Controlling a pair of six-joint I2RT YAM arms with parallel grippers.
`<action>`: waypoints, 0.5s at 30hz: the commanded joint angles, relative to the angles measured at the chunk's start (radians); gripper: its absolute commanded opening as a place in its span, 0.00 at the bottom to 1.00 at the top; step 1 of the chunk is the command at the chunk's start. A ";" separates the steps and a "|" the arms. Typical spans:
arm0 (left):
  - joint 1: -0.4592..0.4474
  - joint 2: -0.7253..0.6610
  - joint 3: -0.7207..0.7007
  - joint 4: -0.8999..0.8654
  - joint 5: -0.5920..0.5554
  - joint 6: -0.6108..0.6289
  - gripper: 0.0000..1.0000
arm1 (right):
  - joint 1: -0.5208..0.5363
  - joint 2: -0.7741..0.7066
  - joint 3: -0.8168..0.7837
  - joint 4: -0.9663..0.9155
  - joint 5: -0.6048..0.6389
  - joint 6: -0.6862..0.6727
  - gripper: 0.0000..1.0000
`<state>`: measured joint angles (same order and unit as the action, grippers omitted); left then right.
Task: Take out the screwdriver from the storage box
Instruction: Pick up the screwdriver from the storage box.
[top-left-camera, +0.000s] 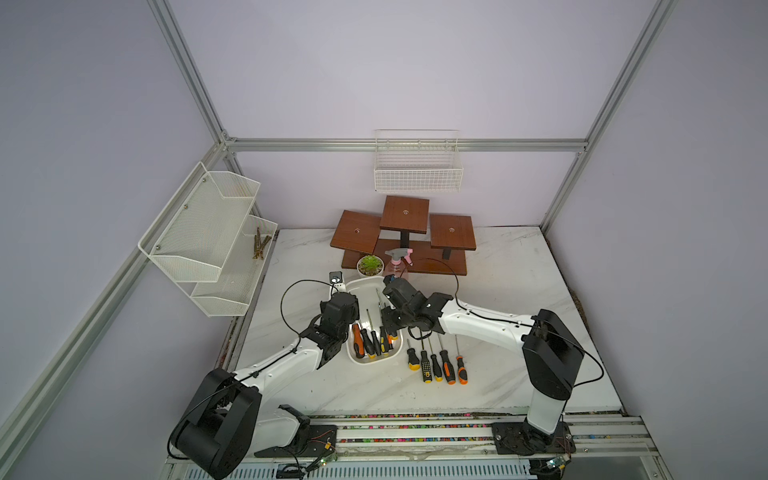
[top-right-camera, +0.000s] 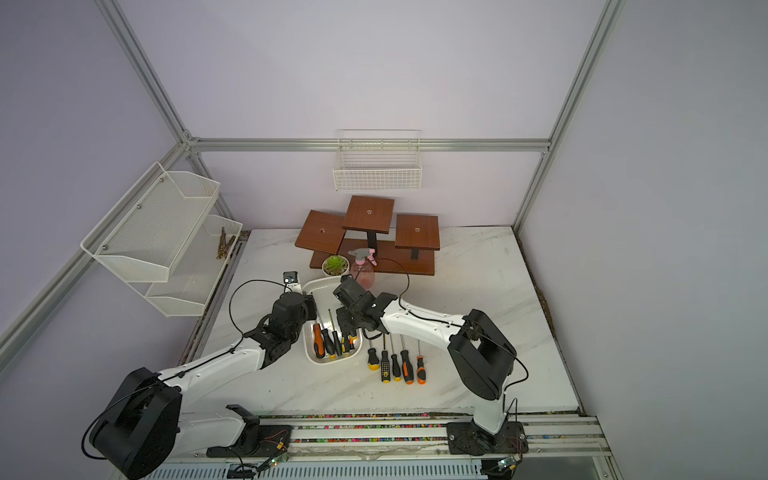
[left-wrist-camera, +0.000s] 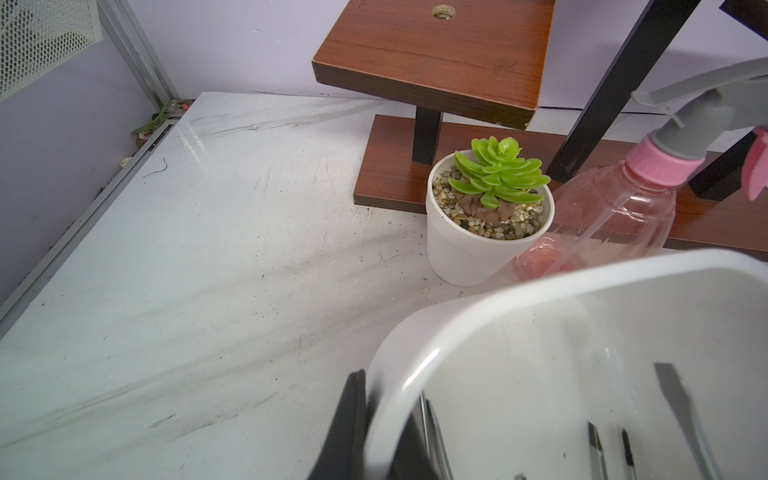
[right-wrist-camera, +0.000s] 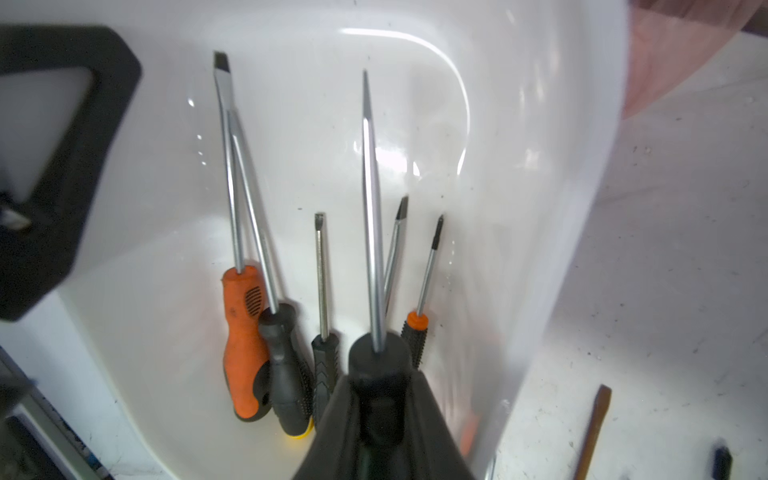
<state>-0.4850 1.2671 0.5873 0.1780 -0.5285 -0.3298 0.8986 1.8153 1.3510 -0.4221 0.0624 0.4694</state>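
Note:
The white storage box lies mid-table, and the left wrist view shows its rim. My left gripper is shut on the box's left rim, one finger outside and one inside. My right gripper is shut on the black handle of a screwdriver. Its long shaft points toward the box's far end, over the box's inside. Several other screwdrivers lie in the box, among them an orange-handled one and a black one with a yellow end.
A row of several screwdrivers lies on the table right of the box. Just behind the box stand a potted succulent, a pink spray bottle and a wooden stand. White mesh baskets hang at the left and a wire basket on the back wall.

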 joint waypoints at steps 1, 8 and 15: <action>-0.001 0.000 0.039 0.025 -0.004 0.017 0.00 | 0.000 -0.049 -0.018 0.045 0.010 -0.007 0.00; -0.001 0.007 0.045 0.019 -0.002 0.017 0.00 | 0.001 -0.141 -0.065 0.014 -0.016 0.003 0.00; -0.001 0.008 0.046 0.020 0.000 0.020 0.00 | -0.001 -0.312 -0.160 -0.105 0.061 0.011 0.00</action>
<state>-0.4850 1.2743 0.5873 0.1787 -0.5285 -0.3298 0.8986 1.5818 1.2190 -0.4652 0.0776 0.4702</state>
